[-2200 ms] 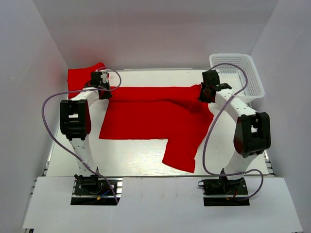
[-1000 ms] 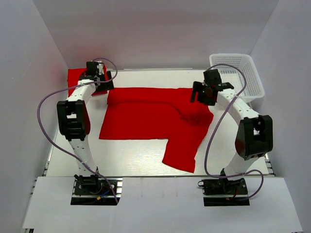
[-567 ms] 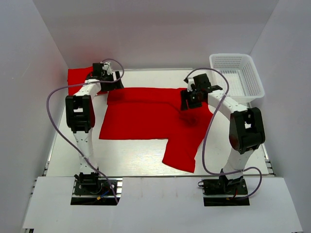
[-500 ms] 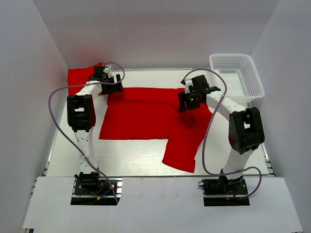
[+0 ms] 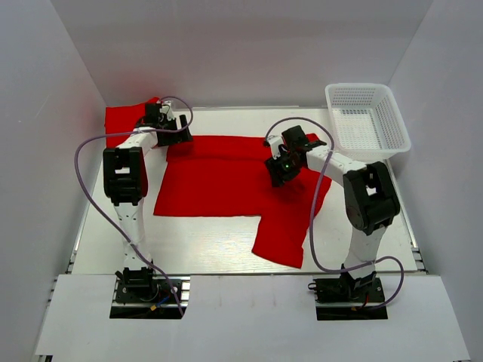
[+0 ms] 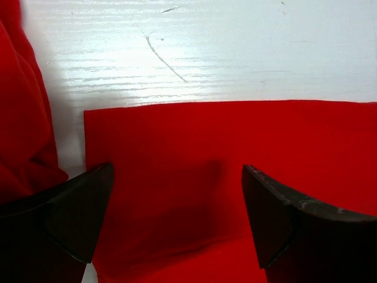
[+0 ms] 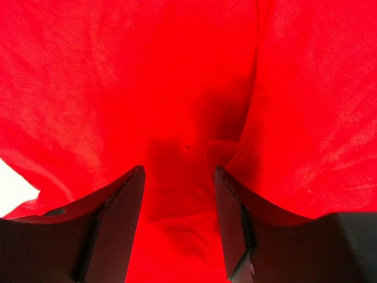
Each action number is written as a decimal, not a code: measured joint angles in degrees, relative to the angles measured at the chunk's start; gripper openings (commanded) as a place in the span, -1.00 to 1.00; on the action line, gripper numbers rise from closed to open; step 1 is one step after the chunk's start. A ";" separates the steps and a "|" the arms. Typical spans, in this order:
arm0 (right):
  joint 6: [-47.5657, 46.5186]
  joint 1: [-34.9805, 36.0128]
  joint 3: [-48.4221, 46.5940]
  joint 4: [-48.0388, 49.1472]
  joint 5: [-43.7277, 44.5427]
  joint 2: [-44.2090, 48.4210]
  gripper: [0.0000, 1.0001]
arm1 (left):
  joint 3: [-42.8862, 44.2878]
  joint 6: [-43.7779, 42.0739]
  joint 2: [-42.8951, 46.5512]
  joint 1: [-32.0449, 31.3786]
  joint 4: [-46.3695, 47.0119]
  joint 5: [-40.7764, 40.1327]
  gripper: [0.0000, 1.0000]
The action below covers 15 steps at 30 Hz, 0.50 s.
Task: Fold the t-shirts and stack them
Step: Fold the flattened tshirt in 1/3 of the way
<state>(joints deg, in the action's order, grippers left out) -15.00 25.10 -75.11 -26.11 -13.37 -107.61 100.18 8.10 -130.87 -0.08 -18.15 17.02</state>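
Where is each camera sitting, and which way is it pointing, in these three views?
Top external: above and behind the arm bases, looking down at the table, the spread t-shirt and the basket; both whole arms show.
Left wrist: on the left arm, looking down at that t-shirt's corner and bare table; its two dark fingers show.
Right wrist: on the right arm, close over red cloth; its two fingers show.
Shared: the overhead view shows the left gripper and right gripper over the t-shirt both wrist views see.
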 measured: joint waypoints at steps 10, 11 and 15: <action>-0.92 0.00 -0.13 -0.26 6.14 -3.19 -0.45 | 1.51 0.04 2.64 0.00 -7.56 0.11 1.00; -0.90 0.02 -0.13 -0.22 6.95 -3.23 -0.72 | 1.31 0.04 3.72 0.00 -8.11 -0.13 1.00; 0.31 0.00 -0.11 0.81 9.01 -3.23 -1.00 | -3.02 0.02 12.07 0.00 -8.52 -1.53 1.00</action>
<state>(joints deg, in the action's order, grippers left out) -14.70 25.10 -75.22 -25.30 -4.36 -110.85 97.17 8.12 -118.80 -0.08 -26.68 15.49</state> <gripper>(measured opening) 0.074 0.997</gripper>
